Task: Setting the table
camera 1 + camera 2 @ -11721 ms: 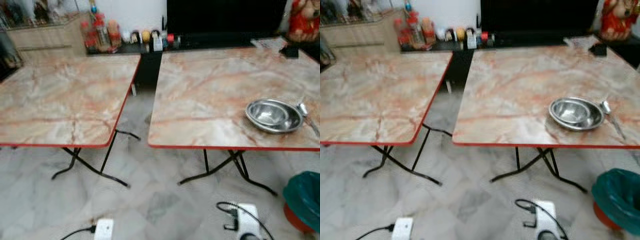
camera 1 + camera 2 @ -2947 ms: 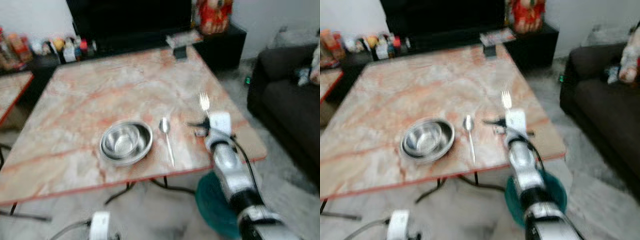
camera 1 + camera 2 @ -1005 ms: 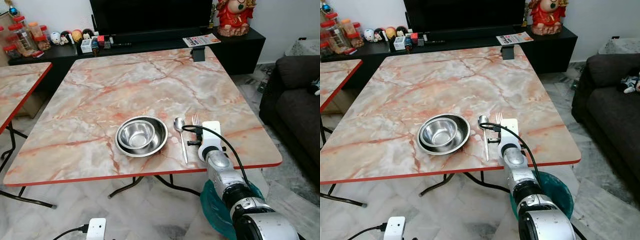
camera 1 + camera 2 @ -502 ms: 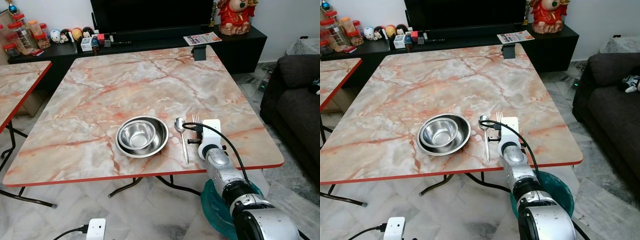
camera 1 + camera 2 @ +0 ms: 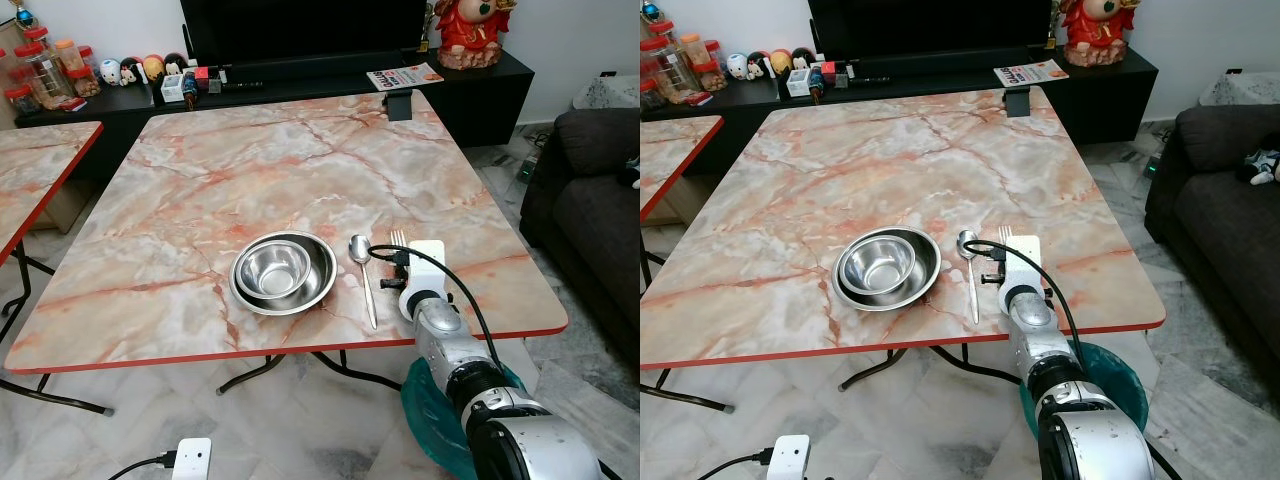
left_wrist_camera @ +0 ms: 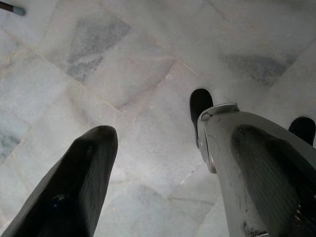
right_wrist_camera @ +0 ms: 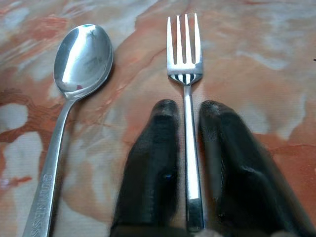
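Observation:
A steel bowl sits near the front edge of the marble table. Just right of it lies a spoon, handle toward me. A fork lies flat on the table, parallel to the spoon and right of it, tines pointing away. My right gripper is low over the table with its two black fingers close against both sides of the fork's handle. In the left eye view the fork's tines stick out past the white wrist mount. My left gripper hangs open over the floor.
A second marble table stands to the left. Under the near right corner is a teal bin. A dark sofa is on the right, a black TV console behind. A small black object rests at the table's far edge.
The view turned from two tables to the right-hand one. The fork, held up in the air 2.9 s ago, now lies on the table beside the spoon. Little has moved in the last second.

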Controlling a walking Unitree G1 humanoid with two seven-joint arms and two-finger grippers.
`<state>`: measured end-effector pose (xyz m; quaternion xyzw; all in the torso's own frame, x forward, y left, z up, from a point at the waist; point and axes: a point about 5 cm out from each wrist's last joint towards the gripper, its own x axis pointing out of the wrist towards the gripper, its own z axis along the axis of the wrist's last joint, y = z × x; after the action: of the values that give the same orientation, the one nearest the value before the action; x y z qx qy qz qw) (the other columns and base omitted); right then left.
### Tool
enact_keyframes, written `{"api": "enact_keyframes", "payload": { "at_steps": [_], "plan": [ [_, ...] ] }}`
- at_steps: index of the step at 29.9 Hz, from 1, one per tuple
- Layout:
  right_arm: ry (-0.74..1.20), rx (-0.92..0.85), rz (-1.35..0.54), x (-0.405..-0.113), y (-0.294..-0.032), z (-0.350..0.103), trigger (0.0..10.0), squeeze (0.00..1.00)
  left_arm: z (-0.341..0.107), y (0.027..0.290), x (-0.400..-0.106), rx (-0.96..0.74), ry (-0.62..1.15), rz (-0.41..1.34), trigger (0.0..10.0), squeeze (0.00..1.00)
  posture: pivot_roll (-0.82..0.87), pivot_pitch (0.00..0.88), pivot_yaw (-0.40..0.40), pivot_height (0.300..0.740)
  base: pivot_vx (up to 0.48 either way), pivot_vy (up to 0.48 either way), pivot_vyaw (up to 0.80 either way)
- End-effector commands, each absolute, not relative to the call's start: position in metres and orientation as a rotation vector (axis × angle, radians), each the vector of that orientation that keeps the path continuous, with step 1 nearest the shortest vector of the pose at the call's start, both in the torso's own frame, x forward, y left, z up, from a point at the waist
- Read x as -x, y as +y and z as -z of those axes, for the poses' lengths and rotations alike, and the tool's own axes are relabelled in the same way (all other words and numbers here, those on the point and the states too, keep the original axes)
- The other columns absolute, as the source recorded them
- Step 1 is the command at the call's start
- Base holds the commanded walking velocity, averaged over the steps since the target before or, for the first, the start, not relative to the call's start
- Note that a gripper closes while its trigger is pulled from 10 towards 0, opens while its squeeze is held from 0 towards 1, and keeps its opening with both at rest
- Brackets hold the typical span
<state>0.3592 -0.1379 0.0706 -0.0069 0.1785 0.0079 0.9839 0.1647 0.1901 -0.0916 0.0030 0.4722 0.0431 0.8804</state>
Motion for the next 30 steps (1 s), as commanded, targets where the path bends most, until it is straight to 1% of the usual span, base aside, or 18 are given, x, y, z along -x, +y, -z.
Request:
{"api": "enact_keyframes", "payload": {
  "at_steps": [1,8,9,10,11,13,16,18,21,22,23,24,29,30],
  "plan": [
    [0.348,0.008,-0.017,-0.362,-0.137,-0.074,10.0,1.0,0.093,0.196,-0.16,-0.01,0.998,-0.113,10.0,0.0,0.01,0.042,0.073,0.74,0.0,0.0,0.0],
    [0.345,0.006,-0.02,-0.361,-0.136,-0.074,10.0,1.0,0.093,0.196,-0.161,-0.01,0.997,-0.114,10.0,0.0,0.01,0.042,0.072,0.74,0.0,0.0,0.0],
    [0.313,0.012,-0.029,-0.363,-0.135,-0.078,10.0,0.39,0.093,0.196,-0.161,-0.01,0.997,-0.114,10.0,0.0,0.01,0.041,0.07,0.74,0.0,0.0,0.0],
    [0.288,0.019,-0.031,-0.364,-0.135,-0.081,10.0,0.0,0.093,0.196,-0.161,-0.009,0.997,-0.115,10.0,0.0,0.01,0.04,0.07,0.74,0.0,0.0,0.0],
    [0.272,0.025,-0.032,-0.364,-0.135,-0.083,10.0,0.0,0.093,0.196,-0.161,-0.008,0.997,-0.115,10.0,0.0,0.01,0.04,0.07,0.74,0.0,0.0,0.0],
    [0.18,0.004,-0.046,-0.367,-0.134,-0.094,10.0,0.0,0.092,0.195,-0.161,-0.007,0.995,-0.114,10.0,0.0,0.01,0.039,0.069,0.74,0.0,0.0,0.0],
    [0.148,0.007,-0.043,-0.368,-0.134,-0.098,10.0,0.0,0.092,0.195,-0.162,-0.006,0.994,-0.114,10.0,0.0,0.01,0.037,0.068,0.74,0.0,0.0,0.0],
    [0.074,0.007,-0.016,-0.369,-0.139,-0.107,10.0,0.0,0.092,0.194,-0.162,-0.003,0.993,-0.114,10.0,0.0,0.0,0.037,0.068,0.74,0.0,0.0,0.0],
    [0.014,0.019,-0.006,-0.369,-0.141,-0.114,10.0,0.0,0.092,0.194,-0.163,-0.002,0.992,-0.112,10.0,0.0,0.0,0.035,0.067,0.74,0.0,0.0,0.0],
    [-0.065,0.051,0.005,-0.366,-0.144,-0.121,10.0,0.0,0.092,0.194,-0.164,0.002,0.986,-0.115,10.0,0.0,0.0,0.032,0.065,0.74,0.0,0.0,0.0],
    [-0.065,0.051,0.005,-0.366,-0.144,-0.121,10.0,0.0,0.092,0.194,-0.164,0.002,0.986,-0.115,10.0,0.0,0.0,0.032,0.065,0.74,0.0,0.0,0.0],
    [-0.119,0.085,0.009,-0.362,-0.147,-0.123,10.0,0.0,0.091,0.194,-0.164,0.007,0.98,-0.119,10.0,0.0,0.0,0.031,0.065,0.74,0.0,0.0,0.0],
    [-0.17,0.09,0.02,-0.347,-0.155,-0.118,10.0,0.0,0.09,0.193,-0.166,0.015,0.965,-0.124,10.0,0.0,-0.01,0.03,0.064,0.74,0.0,0.0,0.0],
    [-0.19,0.1,0.016,-0.338,-0.159,-0.115,10.0,0.0,0.09,0.193,-0.166,0.018,0.965,-0.124,10.0,0.0,-0.01,0.032,0.062,0.74,0.0,0.0,0.0]
  ]
}}
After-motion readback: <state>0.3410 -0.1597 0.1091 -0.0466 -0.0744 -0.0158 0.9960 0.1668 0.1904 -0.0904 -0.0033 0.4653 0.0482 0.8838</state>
